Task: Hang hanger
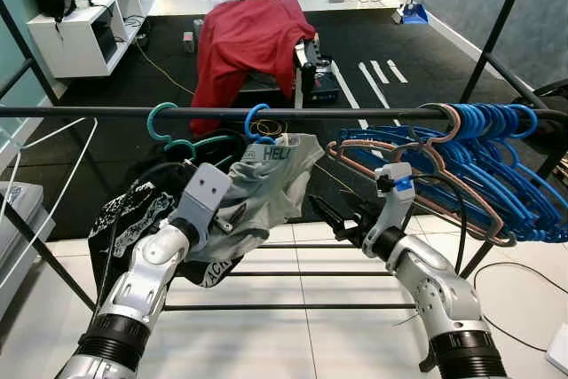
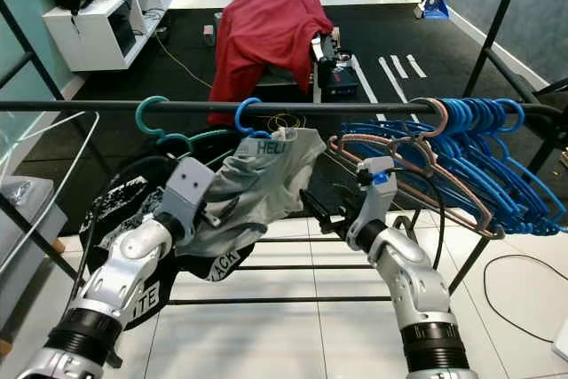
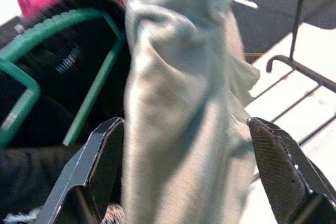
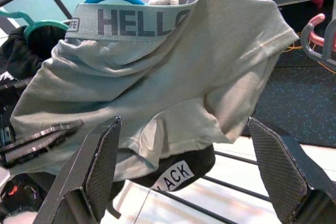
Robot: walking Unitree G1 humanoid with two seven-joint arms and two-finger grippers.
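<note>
A blue hanger [image 1: 258, 123] hooks over the black rail [image 1: 106, 113] and carries a grey-green garment [image 1: 266, 184] with HELLO on its waistband [image 4: 136, 19]. Left of it a teal hanger [image 1: 161, 126] holds a black printed garment [image 1: 133, 210]. My left gripper [image 3: 184, 129] is open, its fingers [image 3: 105, 150] on either side of the grey-green cloth from the left. To the garment's right and slightly lower, my right gripper [image 1: 319, 208] is open and points at the cloth with nothing between its fingers [image 4: 102, 156].
A dense bunch of blue and pink hangers [image 1: 479, 161] fills the right end of the rail. Lower rack bars [image 1: 293, 306] cross the white tiles below. A red cloth [image 1: 248, 37] drapes over furniture behind; a white shelf [image 1: 84, 28] stands at back left.
</note>
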